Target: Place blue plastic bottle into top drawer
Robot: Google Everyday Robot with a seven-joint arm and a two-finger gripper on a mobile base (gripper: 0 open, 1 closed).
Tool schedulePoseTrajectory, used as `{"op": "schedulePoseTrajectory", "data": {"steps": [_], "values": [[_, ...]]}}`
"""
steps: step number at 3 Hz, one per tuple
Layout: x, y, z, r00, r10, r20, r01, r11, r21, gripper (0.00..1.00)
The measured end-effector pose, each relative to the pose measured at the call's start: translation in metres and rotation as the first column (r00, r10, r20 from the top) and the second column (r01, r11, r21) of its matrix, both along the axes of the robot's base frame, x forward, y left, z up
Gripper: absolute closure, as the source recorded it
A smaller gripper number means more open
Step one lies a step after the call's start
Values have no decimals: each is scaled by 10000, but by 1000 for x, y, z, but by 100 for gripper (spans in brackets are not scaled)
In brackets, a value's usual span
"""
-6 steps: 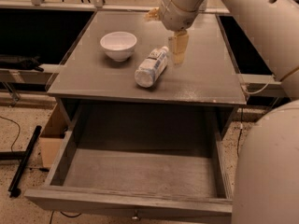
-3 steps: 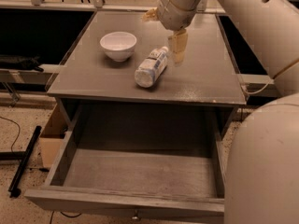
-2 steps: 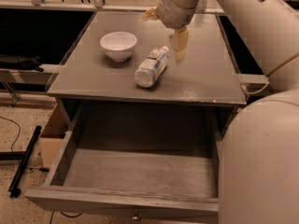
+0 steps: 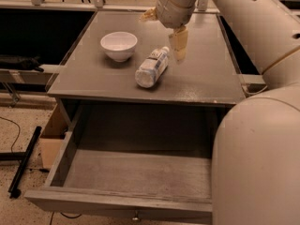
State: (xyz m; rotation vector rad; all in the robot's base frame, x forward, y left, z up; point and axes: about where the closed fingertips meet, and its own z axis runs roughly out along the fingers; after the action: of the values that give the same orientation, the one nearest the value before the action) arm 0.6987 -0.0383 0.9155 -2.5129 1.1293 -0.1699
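Gripper (image 4: 161,35): hangs above the rear middle of the desk (image 4: 201,76), just behind and to the right of the blue plastic bottle (image 4: 152,68). Its fingers are spread wide, one pale pad (image 4: 178,43) pointing down toward the desk close to the bottle's cap end, the other (image 4: 147,15) jutting out to the left, farther back. Nothing is held between them.

Blue plastic bottle: lies on its side on the desk top, near the middle. White cap points to the back right, base to the front left. Label is white and pale blue. It is apart from the gripper's pads.

Top drawer (image 4: 119,203): pulled fully out below the front edge of the desk. Grey wooden floor and side walls are exposed, with nothing inside. A small round knob (image 4: 136,216) sits on its front at the lower edge of view. The bottle is on the desk, not in the drawer.

White bowl (image 4: 119,45): upright on the desk, near the bottle on its left and slightly behind it, not touching.

Robot arm (image 4: 255,27): large pale segments fill the right side, reaching from the upper right down to the lower right corner.

Cardboard box (image 4: 50,137): on the floor, left of the drawer.

Black bar (image 4: 24,161): on the floor, farther left.
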Motion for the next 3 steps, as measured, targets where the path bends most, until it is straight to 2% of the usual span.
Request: {"op": "schedulePoseTrajectory", "data": {"steps": [1,2,3], "values": [[-1,1,-1,9989,470,-87,-476,9936,-1020,0],[3,3,-7,9948,1015,-15,-1003,9808,-1671,0],[1,10,-22,9930,1168,-149,-1175,9762,-1825,0]]}}
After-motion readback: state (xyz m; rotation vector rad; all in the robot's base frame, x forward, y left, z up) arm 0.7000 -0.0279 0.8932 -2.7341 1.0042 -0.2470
